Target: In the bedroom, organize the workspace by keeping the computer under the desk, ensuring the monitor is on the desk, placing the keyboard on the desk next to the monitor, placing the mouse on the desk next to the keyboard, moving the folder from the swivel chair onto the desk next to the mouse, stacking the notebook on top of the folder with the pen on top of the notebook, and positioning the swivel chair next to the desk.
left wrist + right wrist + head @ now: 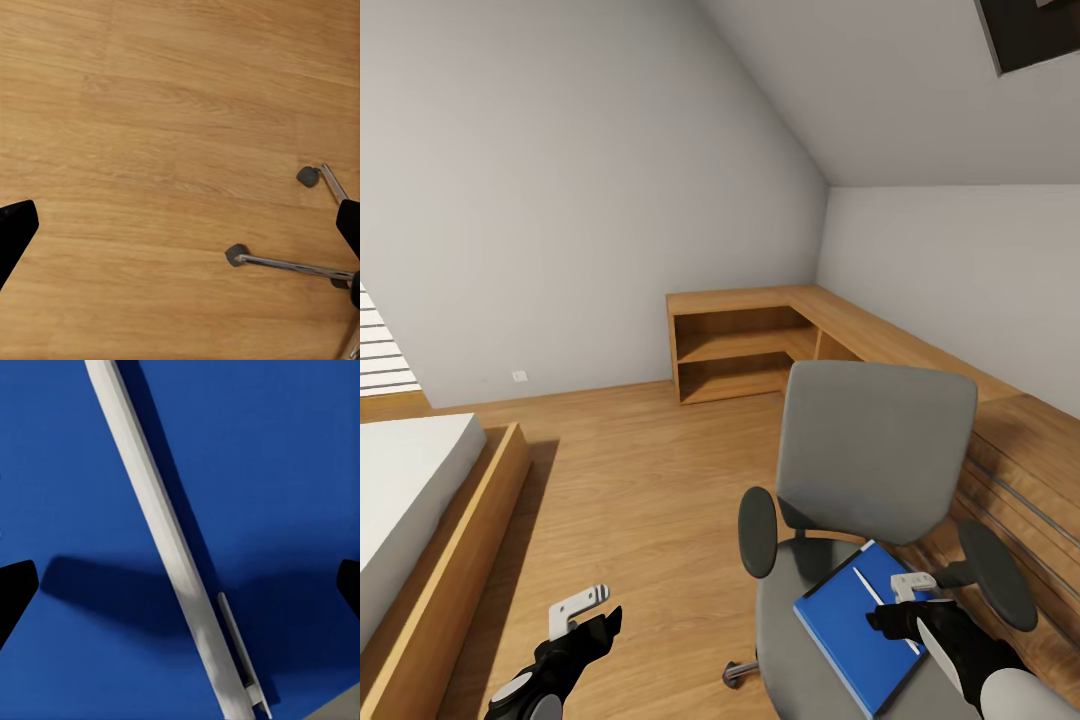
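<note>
The folder (pixel 855 625) lies on the chair (pixel 865 520) seat, the pen (pixel 868 587) on the folder. The right tool (pixel 895 605) hangs just above the pen. Behind the chair a corner shelf (pixel 745 345) meets the wall; the bed (pixel 410 500) lies left.

A low wooden corner shelf unit (pixel 745 345) stands against the grey walls (pixel 560 200) — open, two-tiered. A white mattress on a wooden bed frame (pixel 455 560) sits well apart, across bare wood flooring (pixel 650 480).
</note>
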